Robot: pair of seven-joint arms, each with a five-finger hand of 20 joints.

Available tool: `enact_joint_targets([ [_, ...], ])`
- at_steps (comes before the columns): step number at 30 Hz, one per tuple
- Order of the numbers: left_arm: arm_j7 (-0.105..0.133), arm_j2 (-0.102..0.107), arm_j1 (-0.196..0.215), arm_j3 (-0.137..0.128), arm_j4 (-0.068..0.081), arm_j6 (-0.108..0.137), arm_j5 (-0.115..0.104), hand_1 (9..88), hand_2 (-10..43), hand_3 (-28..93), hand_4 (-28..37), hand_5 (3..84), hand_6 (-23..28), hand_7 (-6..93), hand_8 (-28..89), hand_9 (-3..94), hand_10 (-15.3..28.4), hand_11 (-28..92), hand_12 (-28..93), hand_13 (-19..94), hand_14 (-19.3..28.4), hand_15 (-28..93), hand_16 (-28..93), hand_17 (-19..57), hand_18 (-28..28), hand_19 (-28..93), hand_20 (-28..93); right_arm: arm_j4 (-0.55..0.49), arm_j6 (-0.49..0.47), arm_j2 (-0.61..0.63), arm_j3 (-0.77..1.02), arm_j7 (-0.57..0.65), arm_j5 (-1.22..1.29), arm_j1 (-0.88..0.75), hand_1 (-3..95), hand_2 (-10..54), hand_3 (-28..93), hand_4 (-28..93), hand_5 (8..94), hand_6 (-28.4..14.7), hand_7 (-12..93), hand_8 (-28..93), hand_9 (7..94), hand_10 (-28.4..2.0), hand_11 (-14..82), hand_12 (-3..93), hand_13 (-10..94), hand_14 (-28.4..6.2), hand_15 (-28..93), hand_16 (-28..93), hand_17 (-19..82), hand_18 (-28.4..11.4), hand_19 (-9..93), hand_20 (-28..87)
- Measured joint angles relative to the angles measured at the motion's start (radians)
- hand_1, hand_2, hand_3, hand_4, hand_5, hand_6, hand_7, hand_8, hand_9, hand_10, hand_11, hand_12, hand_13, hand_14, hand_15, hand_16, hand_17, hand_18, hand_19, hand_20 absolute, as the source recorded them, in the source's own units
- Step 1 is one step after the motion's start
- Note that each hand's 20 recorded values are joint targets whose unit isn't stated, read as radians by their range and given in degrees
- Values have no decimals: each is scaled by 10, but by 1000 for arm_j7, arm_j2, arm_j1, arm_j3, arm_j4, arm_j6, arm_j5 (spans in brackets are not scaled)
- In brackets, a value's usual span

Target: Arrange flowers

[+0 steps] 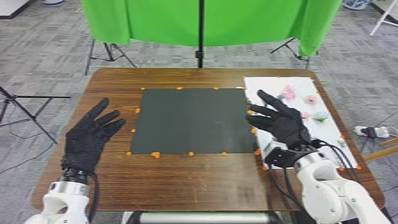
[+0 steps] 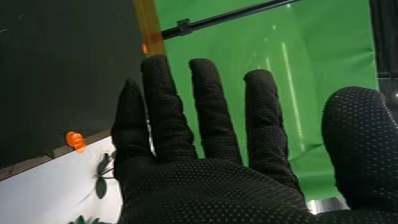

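Green cloth [image 1: 151,25] hangs beyond the tabletop [image 1: 178,190]! My left hand [image 1: 86,141] is open, empty; dark mat [image 1: 191,120] next; then my right hand [image 1: 288,127], fingers extended, holding nothing, near pink flowers [image 1: 310,100] on the white sheet [image 1: 266,84]. I'd pinch one stem low, sparing the petals.

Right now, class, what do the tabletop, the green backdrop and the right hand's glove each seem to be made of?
Tabletop: wood or wood-look laminate, slightly glossy, judging by its brown, streaky grain. Green backdrop: cloth or thin plastic, softly shiny; it hangs in folds with pale streaks of light. Right hand's glove: matt black fabric, dotted with small pale specks, perhaps rubber.
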Motion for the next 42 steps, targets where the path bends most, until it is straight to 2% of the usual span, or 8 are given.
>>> enact_joint_targets([
  [12,4,3,2,0,-1,2,-1,224,58,777,-283,361,45,117,-100,358,181,223,125,260,264,494,-55,-88,284,528,139,-17,27,22,-5,3,-4,1,145,135,813,-283,399,45,178,-148,502,-141,131,136,409,-192,269,166,75,-224,515,207],
  [19,12,13,8,-7,-6,7,-2,224,58,778,-283,361,46,117,-100,358,183,225,124,261,264,496,-55,-87,284,528,141,-113,225,115,13,49,-56,-20,196,55,800,-282,429,-3,176,-148,549,-170,196,133,486,-188,389,125,175,-266,657,219],
  [24,15,21,17,-18,-12,11,-3,224,59,777,-283,360,47,118,-100,359,185,229,125,261,264,497,-57,-86,284,529,142,-179,244,167,106,179,-216,-85,243,28,778,-282,489,-34,191,-148,598,-182,343,148,561,-169,530,94,234,-249,751,191],
  [27,18,25,19,-24,-12,14,-5,224,59,778,-283,359,48,119,-100,359,185,229,125,261,265,497,-57,-86,284,529,142,-216,312,222,101,288,-371,-123,272,16,762,-266,543,-47,209,-151,632,-187,456,170,609,-151,635,98,271,-241,810,190],
  [31,44,40,27,-23,-15,28,-14,224,59,777,-283,359,48,119,-100,360,184,231,125,262,265,498,-57,-87,284,529,142,-256,396,298,40,505,-580,-129,308,-28,761,-250,585,-52,229,-150,650,-178,551,188,643,-140,726,118,306,-248,880,200],
  [34,60,50,36,-23,-17,32,-17,225,59,776,-283,358,49,120,-100,360,185,232,125,261,265,498,-57,-87,284,529,143,-264,342,318,10,665,-718,-111,319,-46,765,-248,597,-53,232,-151,660,-174,570,194,654,-136,745,123,319,-252,900,205],
  [37,63,53,40,-23,-18,34,-18,226,58,778,-282,358,50,120,-100,359,185,233,124,262,264,499,-57,-87,284,530,144,-263,188,317,-13,780,-849,-81,327,-57,759,-246,602,-54,230,-150,665,-175,575,195,660,-135,748,126,328,-254,906,202],
  [42,64,55,40,-22,-18,36,-20,225,58,779,-283,358,50,120,-101,359,186,232,124,262,265,500,-58,-86,284,530,144,-245,-11,310,-83,865,-1049,-29,332,-67,751,-242,610,-58,222,-144,669,-177,571,194,667,-136,740,124,338,-260,909,184],
])
